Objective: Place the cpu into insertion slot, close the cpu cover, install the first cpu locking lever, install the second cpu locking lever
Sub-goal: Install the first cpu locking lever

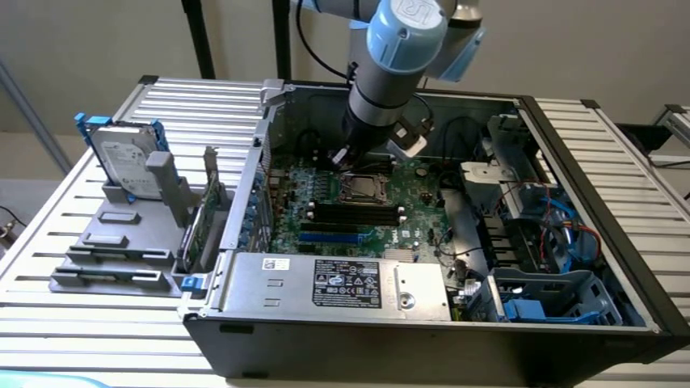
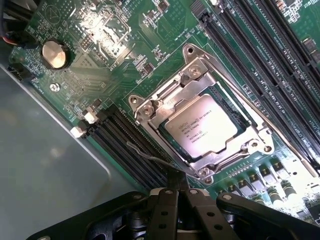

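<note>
Pincer (image 2: 175, 181) low over the board, tip at the free end of a thin wire locking lever (image 2: 150, 157); pressed together, holding nothing. Just beyond, cpu (image 2: 201, 131) lies flat in the insertion slot (image 2: 226, 102), cpu cover (image 2: 172, 99) down around it. Other lever (image 2: 190, 49) runs along the far side. Judgement: the lever is stiff, springy, slick steel, best taken at its bent end. The chip is light and fragile, so avoid pressing it. Exterior view: pincer (image 1: 347, 158) inside the open case (image 1: 603, 242) on the slatted desk (image 1: 65, 323).
</note>
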